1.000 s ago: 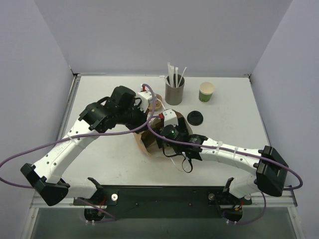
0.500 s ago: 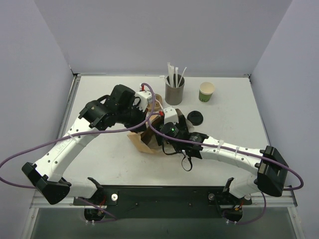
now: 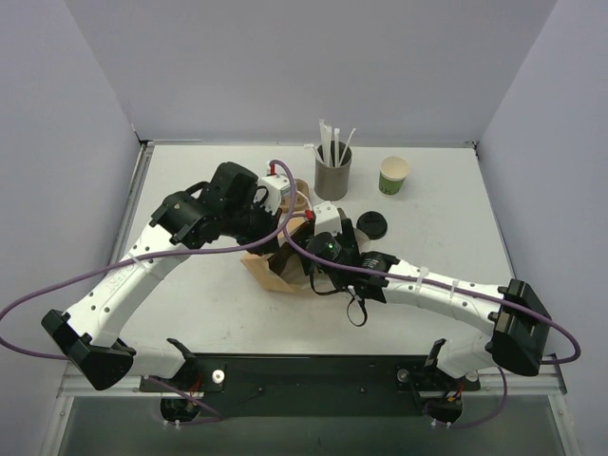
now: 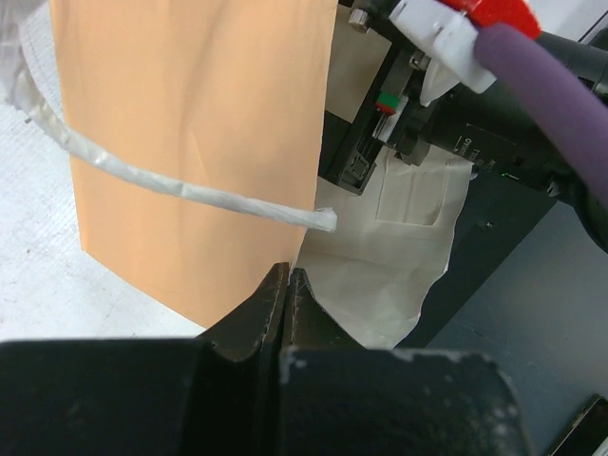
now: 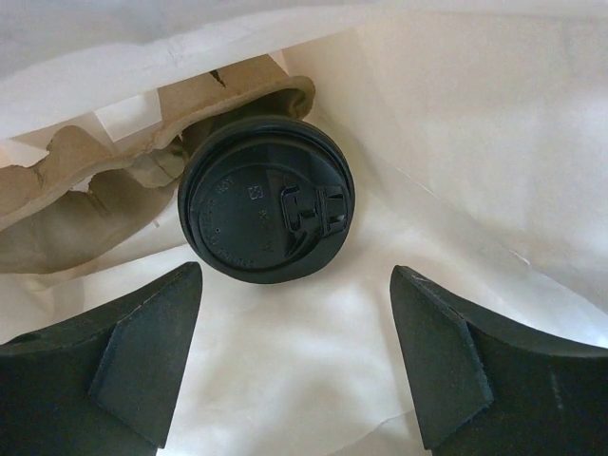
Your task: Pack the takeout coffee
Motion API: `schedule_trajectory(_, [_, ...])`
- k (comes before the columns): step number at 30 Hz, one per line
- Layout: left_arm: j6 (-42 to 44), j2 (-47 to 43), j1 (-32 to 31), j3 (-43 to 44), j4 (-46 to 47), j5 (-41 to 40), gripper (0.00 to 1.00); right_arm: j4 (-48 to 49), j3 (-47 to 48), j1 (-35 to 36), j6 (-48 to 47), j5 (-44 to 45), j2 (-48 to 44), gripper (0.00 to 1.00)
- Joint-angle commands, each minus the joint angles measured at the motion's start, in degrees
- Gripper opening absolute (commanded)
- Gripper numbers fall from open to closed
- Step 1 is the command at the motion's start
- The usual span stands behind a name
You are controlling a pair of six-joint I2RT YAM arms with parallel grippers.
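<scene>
Black plastic fingers of the right gripper [image 5: 296,294] are spread wide apart with nothing between them, inside the brown paper bag with a white lining [image 5: 456,114]. Toward twelve o'clock of that gap lies the takeout coffee [image 5: 266,199], of which only the round black plastic lid, facing up, is shown. It is pressed against a brown moulded cardboard carrier [image 5: 104,161] at ten o'clock. The left gripper [image 4: 285,285] is pinched together on the bag's edge. The cup is judged placed and the release in hand. Next, a straight withdrawal through the bag's mouth is called for, without the walls being snagged.
</scene>
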Motion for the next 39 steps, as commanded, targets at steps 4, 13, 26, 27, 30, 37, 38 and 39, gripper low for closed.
schedule_trajectory(4, [-0.66, 0.17, 1.09, 0.39, -3.22, -1.25, 0.0, -3.61, 5.35, -0.11, 0.62, 1.33, 0.71, 0.7])
schedule_trajectory(13, [-1.8, 1.14, 3.82, 1.45, -3.39, -3.28, 0.0, -4.4, 8.16, -0.2, -0.17, 0.45, 1.15, 0.66])
schedule_trajectory(26, [-4.35, 1.49, 8.12, 2.15, -2.43, -6.44, 0.03, -8.0, 15.81, -0.12, -0.44, -2.88, 2.65, 0.67])
schedule_trajectory(27, [-4.96, 1.4, 8.65, 2.24, -2.25, -6.44, 0.05, -8.26, 16.34, -0.12, -0.44, -3.15, 2.65, 0.67])
schedule_trajectory(30, [-5.93, 1.05, 10.15, 1.89, -1.81, -6.18, 0.08, -10.54, 20.2, -0.12, -0.35, -4.03, 3.7, 0.67])
schedule_trajectory(37, [-7.42, -0.53, 13.4, -1.54, 0.03, -6.26, 0.1, -13.53, 26.61, -0.2, 0.7, -6.49, 4.14, 0.68])
schedule_trajectory(38, [-7.6, -1.05, 13.66, -1.89, 0.21, -6.26, 0.11, -14.41, 28.1, -0.2, 0.71, -6.58, 4.23, 0.68])
schedule_trajectory(39, [-7.86, -1.23, 14.36, -2.5, 0.65, -6.26, 0.11, -14.68, 28.9, -0.12, 0.71, -6.66, 4.23, 0.68])
